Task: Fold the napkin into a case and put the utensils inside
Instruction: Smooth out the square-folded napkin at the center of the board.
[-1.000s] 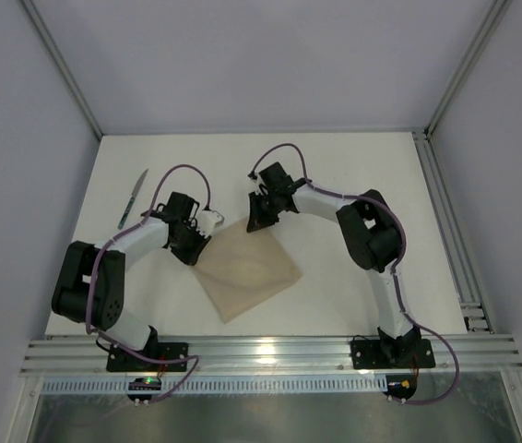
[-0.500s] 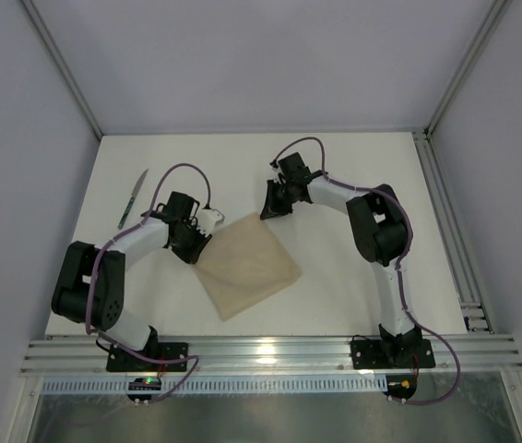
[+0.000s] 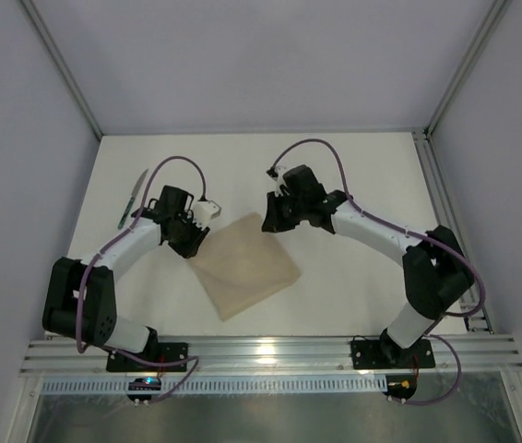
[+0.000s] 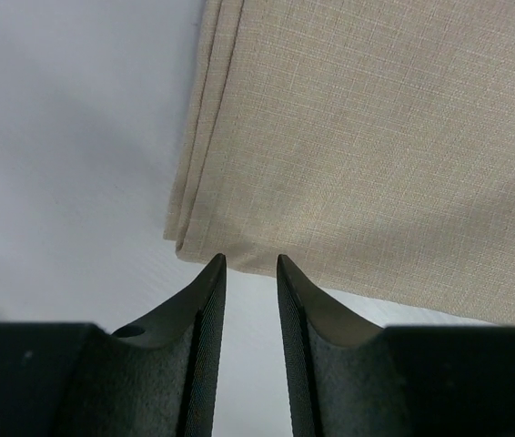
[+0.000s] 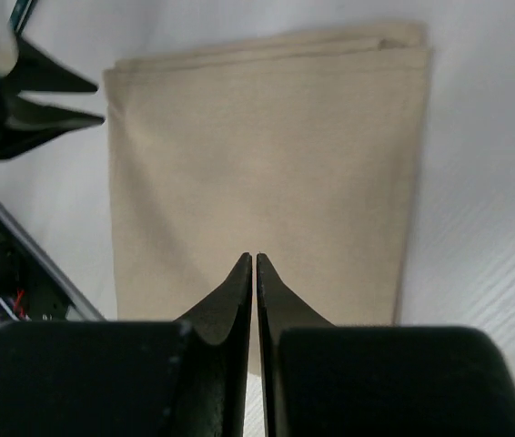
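One napkin [image 3: 247, 263], one utensil [image 3: 133, 197], two arms [image 3: 123, 245].

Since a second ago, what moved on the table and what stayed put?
The right arm's elbow swung out to the right, and the shut right claw shifted a little rightward at the napkin's far corner. The left claw opened slightly and edged toward the table's back, holding nothing. The napkin and the green-handled utensil stayed put.
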Tool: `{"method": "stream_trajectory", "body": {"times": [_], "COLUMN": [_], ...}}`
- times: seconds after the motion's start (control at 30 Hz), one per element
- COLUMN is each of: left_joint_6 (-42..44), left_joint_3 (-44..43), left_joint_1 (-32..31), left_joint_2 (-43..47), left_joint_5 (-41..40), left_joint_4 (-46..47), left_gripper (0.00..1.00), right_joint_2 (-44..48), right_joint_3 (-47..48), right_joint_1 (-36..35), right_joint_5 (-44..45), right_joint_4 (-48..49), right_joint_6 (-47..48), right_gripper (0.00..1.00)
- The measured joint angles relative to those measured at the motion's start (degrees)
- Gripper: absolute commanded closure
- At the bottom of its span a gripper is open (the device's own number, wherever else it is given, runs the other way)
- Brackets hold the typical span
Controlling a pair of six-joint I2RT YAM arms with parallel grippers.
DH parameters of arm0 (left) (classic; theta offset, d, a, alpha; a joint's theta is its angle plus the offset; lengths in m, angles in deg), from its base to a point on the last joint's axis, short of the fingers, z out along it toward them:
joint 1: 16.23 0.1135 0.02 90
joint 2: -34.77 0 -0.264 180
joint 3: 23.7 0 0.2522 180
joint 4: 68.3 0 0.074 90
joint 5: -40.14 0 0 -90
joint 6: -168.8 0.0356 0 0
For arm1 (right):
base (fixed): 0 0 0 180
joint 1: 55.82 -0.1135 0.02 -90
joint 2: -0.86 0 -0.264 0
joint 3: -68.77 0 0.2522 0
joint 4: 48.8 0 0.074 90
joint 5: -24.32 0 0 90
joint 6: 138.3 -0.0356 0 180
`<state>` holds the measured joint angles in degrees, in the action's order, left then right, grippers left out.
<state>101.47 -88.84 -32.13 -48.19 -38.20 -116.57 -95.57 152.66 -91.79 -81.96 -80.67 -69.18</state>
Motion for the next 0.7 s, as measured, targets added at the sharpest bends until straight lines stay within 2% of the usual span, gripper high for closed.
{"method": "stream_trajectory", "body": {"times": [0.17,0.3,0.7], "left_joint_6": [0.0,0.0,-0.2], "left_joint_3": [1.3,1.3,0.4], "left_joint_1": [0.4,0.6,2.4], "left_joint_2": [-3.5,-7.1,-8.4], "left_joint_5": [-0.5,-1.4,-0.6], "left_joint_4": [0.6,1.6,3.8], "left_gripper": [0.7,0.71,0.71], "right_joint_2": [5.1,4.9,7.6], "right_joint_3": [-14.3,-24.9,-31.6], "right_joint_1": [-5.7,-5.2,3.1], "right_joint_5": [-2.8,-2.6,-5.6], "right_joint_4": [4.6,4.7,11.6], "right_joint_6": [-1.4,-3.8,-7.7], "right_gripper": [0.93,0.93,0.94]}}
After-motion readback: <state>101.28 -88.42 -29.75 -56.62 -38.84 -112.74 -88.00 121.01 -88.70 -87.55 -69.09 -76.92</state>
